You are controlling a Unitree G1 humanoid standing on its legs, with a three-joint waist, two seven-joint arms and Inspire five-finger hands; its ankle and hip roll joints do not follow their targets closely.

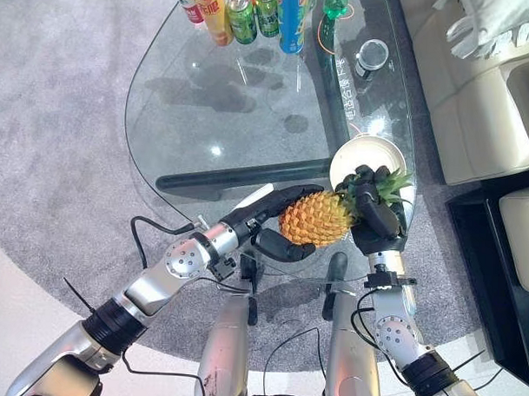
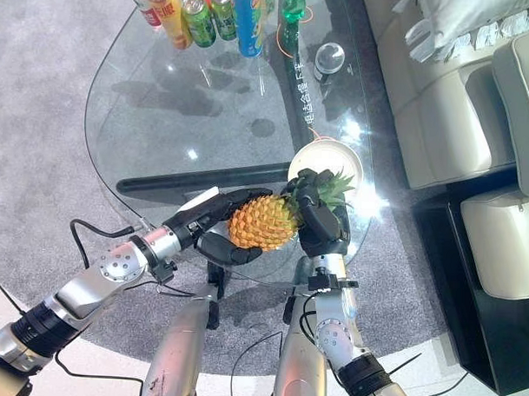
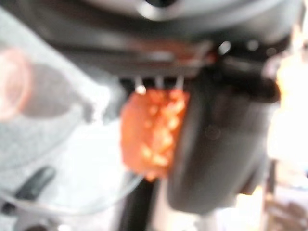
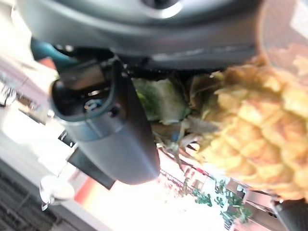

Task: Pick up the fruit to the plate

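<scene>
Both hands (image 1: 281, 225) (image 1: 373, 210) clasp pineapple (image 1: 314, 217) beside plate (image 1: 357, 153).

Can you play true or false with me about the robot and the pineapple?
1. Both hands hold the pineapple. True: the left hand cups its body, and the right hand grips the leafy end.
2. The pineapple lies flat on the plate. False: it is held in the air, next to the plate.
3. The plate is white. True.
4. The table is wooden. False: it is clear glass, and the carpet shows through.
5. Bottles and cans stand at the far end of the table. True.
</scene>
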